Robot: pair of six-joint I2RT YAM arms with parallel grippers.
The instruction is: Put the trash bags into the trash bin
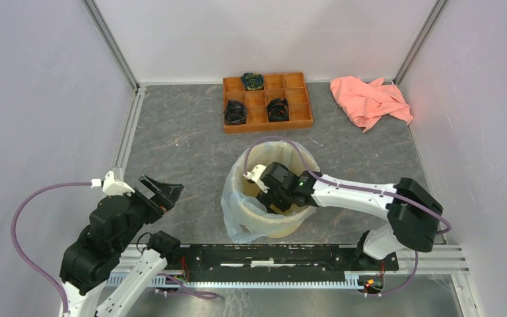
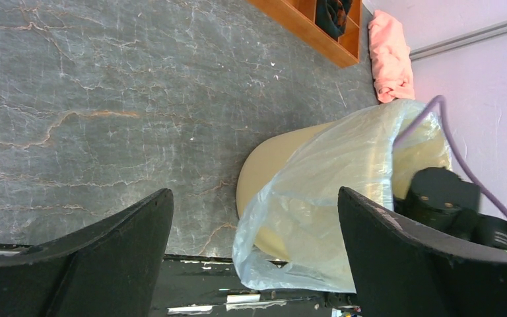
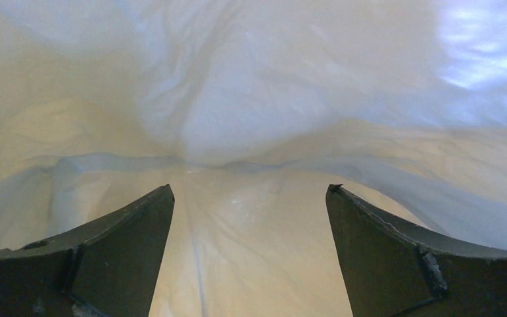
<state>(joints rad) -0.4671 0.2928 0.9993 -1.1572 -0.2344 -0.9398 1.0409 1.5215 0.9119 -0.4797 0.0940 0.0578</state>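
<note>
While it sits in the trash bag point(image 2: 317, 198) lining the trash bin point(image 2: 264, 165), R gripper point(image 3: 249, 191) gapes wide, empty; L gripper point(image 2: 252, 193) too.

White-and-black arms point(image 1: 356, 193) carry purple cables point(image 1: 274, 138); the left claw point(image 2: 254, 191) and right claw point(image 3: 249, 188) are matte black.

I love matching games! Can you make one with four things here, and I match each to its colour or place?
Things:
1. bag
2. bucket
3. cloth
4. tray

Descriptions:
A. pink, in the far right corner
B. wooden, holding dark bundles
C. pale yellow and round
D. see-through, draped over the bucket's rim

Pairs: 1-D, 2-C, 3-A, 4-B
</note>
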